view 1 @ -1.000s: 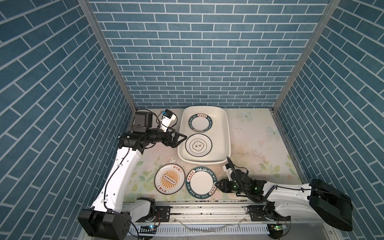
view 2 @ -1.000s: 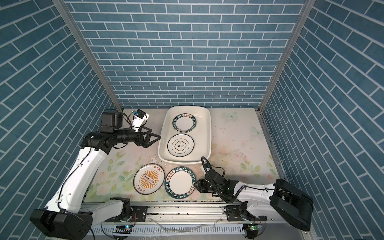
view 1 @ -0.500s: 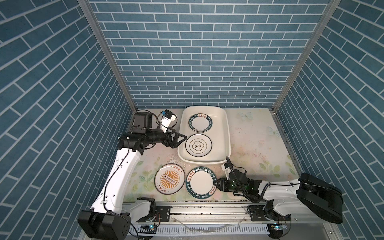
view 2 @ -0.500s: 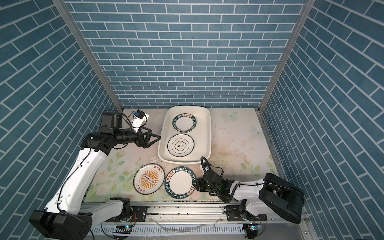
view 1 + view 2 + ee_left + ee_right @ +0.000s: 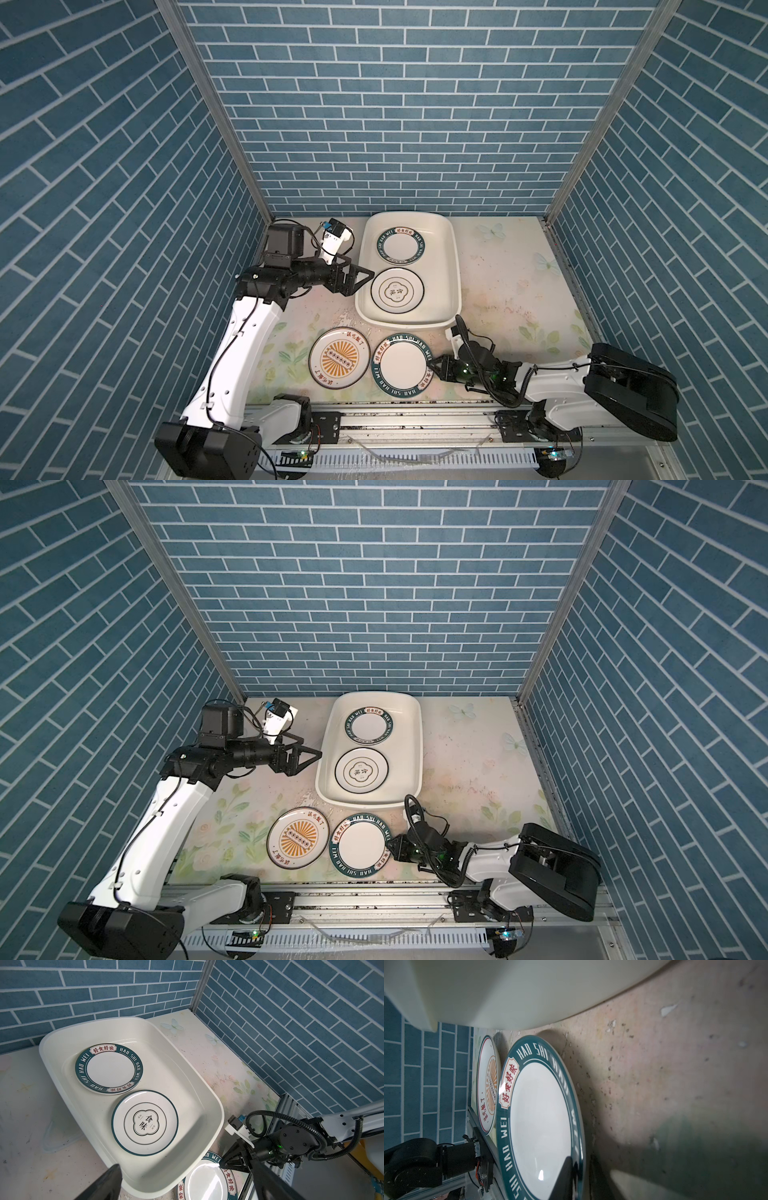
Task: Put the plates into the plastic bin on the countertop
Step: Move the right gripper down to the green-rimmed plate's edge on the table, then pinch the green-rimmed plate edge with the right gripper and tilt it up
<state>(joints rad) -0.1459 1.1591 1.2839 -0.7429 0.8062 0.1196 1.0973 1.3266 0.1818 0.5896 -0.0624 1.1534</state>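
the right gripper (image 5: 433, 366) is reaching low over the countertop (image 5: 507, 282) and is closing around the right edge of the front green-rimmed plate (image 5: 402, 365). in the right wrist view one finger (image 5: 563, 1176) is lying over the green band and the other one is sitting just outside the rim. this plate is lying flat near the front rail, just beside the sunburst plate (image 5: 339, 363) on its left, and both are staying outside the plastic bin (image 5: 442, 270). the bin is standing behind them, toward the back wall. inside it the emblem plate (image 5: 397, 289) is lying in the near half and the far green-rimmed plate (image 5: 401, 245) in the far half. the left gripper (image 5: 359, 276) is hanging above the left rim of the bin with its jaws spread wide, holding nothing.
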